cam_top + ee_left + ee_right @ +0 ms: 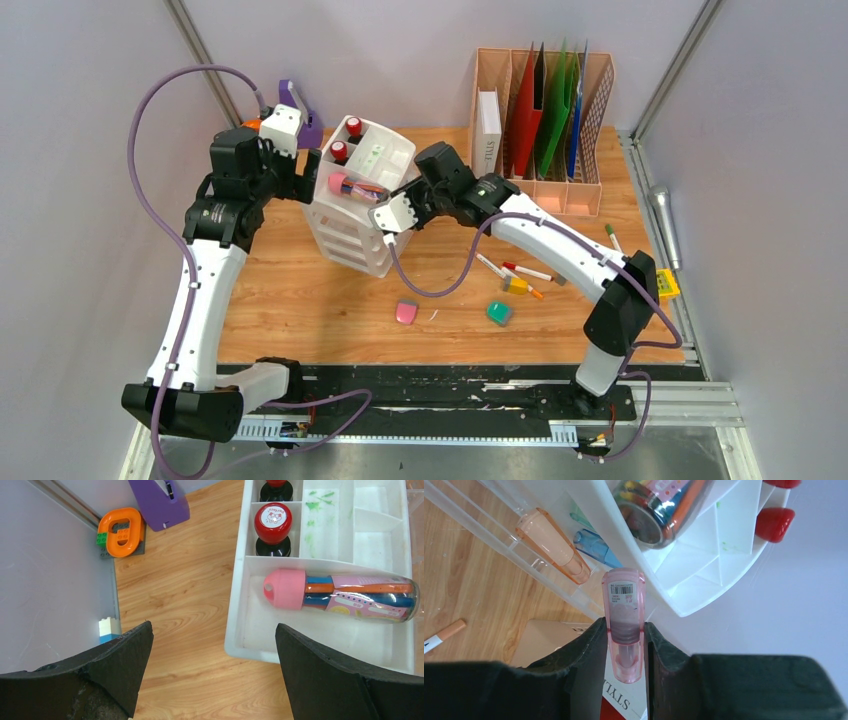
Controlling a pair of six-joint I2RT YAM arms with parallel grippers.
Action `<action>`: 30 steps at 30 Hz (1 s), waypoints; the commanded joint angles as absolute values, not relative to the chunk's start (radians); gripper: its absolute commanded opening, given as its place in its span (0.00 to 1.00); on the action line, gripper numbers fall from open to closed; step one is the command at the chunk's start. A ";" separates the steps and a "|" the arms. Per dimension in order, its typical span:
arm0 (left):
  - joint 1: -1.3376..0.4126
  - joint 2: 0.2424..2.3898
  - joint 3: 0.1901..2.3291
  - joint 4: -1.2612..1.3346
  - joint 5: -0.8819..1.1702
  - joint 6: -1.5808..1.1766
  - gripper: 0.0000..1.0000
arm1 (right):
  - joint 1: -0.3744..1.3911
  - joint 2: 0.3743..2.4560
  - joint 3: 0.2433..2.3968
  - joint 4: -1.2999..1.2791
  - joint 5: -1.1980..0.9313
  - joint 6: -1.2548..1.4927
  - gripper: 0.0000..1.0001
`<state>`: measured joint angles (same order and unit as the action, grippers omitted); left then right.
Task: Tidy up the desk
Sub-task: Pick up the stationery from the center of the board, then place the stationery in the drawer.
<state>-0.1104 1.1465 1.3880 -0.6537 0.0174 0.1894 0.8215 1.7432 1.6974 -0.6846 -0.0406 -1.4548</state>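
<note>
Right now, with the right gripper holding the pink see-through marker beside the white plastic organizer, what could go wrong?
The right gripper pinches the pink see-through marker near one end only; if the free end hits the rim of the white plastic organizer, it may twist or slip out.
The open left gripper hangs by the organizer's other side, one finger over its edge; lowering it could shove the organizer.
</note>
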 commanded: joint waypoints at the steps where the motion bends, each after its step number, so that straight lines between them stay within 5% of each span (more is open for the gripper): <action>1: -0.106 1.141 1.399 -0.622 0.013 0.202 1.00 | 0.847 1.761 1.730 -0.642 -0.002 -1.558 0.13; 12: -0.106 1.138 1.400 -0.622 0.011 0.205 1.00 | 0.869 1.769 1.695 -0.611 0.074 -1.632 0.27; 23: -0.107 1.140 1.399 -0.620 0.015 0.198 1.00 | 0.872 1.772 1.670 -0.563 0.102 -1.630 0.52; 30: -0.106 1.138 1.402 -0.621 0.014 0.203 1.00 | 0.865 1.758 1.705 -0.548 0.097 -1.552 0.55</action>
